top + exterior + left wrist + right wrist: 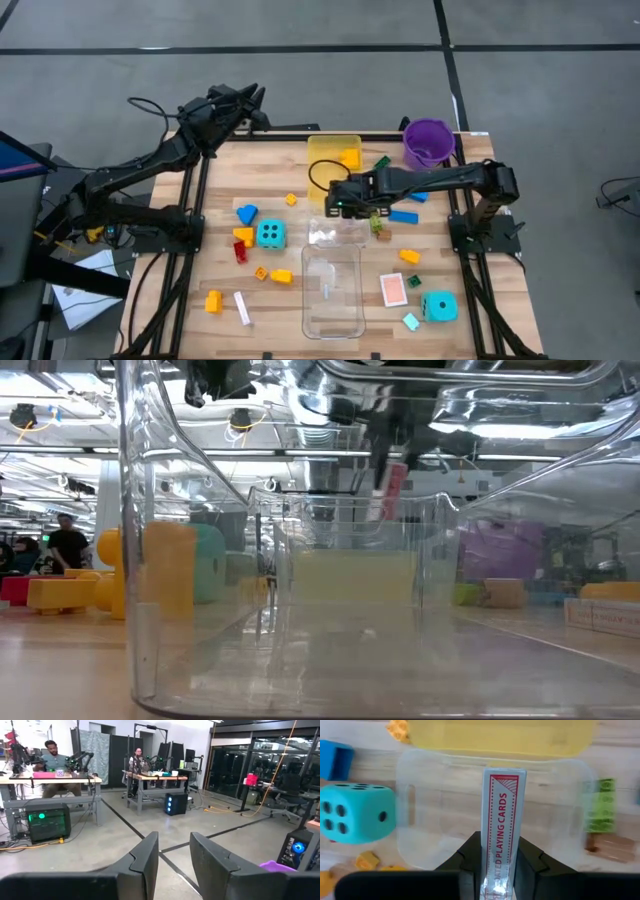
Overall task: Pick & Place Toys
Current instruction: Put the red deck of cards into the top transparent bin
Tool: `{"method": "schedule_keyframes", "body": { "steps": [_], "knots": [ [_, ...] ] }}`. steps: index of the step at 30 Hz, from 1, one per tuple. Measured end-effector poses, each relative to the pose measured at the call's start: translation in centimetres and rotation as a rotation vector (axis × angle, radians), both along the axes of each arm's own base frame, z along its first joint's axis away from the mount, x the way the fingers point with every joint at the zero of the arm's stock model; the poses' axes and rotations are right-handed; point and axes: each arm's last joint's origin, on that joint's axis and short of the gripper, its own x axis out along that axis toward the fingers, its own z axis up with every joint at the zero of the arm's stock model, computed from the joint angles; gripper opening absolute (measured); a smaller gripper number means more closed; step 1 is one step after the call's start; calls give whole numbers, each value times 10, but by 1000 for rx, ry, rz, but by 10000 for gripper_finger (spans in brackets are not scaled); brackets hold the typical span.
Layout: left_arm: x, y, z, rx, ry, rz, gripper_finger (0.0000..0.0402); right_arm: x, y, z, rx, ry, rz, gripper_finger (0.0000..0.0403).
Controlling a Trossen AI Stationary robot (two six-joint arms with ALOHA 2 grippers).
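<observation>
Carrying a boxed deck of playing cards [499, 827] toward the clear tray [333, 290], I judged the step in hand to be the place half of a pick-and-place, with most toys not yet collected.

Tabletop [500, 300]: a pale wooden slab, seen from above with the arms at its left and right sides. The left arm waited folded off the far left corner, its left pincer [172, 857] aimed out into the room with the fingers a narrow gap apart and nothing between them.

Clear tray: lay near the front edge, at mid-width. A yellow-tinted tray [333, 155] lay beyond it, by the far edge.

Right pincer [345, 197]: reached in from the right and hung over a second clear tray between those two, just beyond the clear tray's far rim. Its fingers were clamped narrowly on the deck, which stood on edge between them, its printed spine facing the wrist camera. In the table-level view the deck [393, 490] hung above the tray's rim, not touching it.

Loose toys: a cyan die [270, 234] lay left of the tray, a second die [439, 307] and a pink-backed card [393, 289] to its right, with bricks scattered around.

Next move, as I judged it: bring the deck over the tray's open middle, lower it inside the walls, then part the fingers; released on edge, it would probably tip flat.
</observation>
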Motion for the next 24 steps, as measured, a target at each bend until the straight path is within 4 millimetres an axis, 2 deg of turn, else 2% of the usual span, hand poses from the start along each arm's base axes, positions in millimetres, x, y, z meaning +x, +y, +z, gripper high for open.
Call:
{"method": "schedule_keyframes", "body": {
  "steps": [9,24],
  "knots": [
    [0,0,0,-2,3,-2,108,-1,-7,-4,9,37,23,62],
    [0,0,0,-1,2,-2,108,-3,-7,-6,11,58,31,62]
  ]
}}
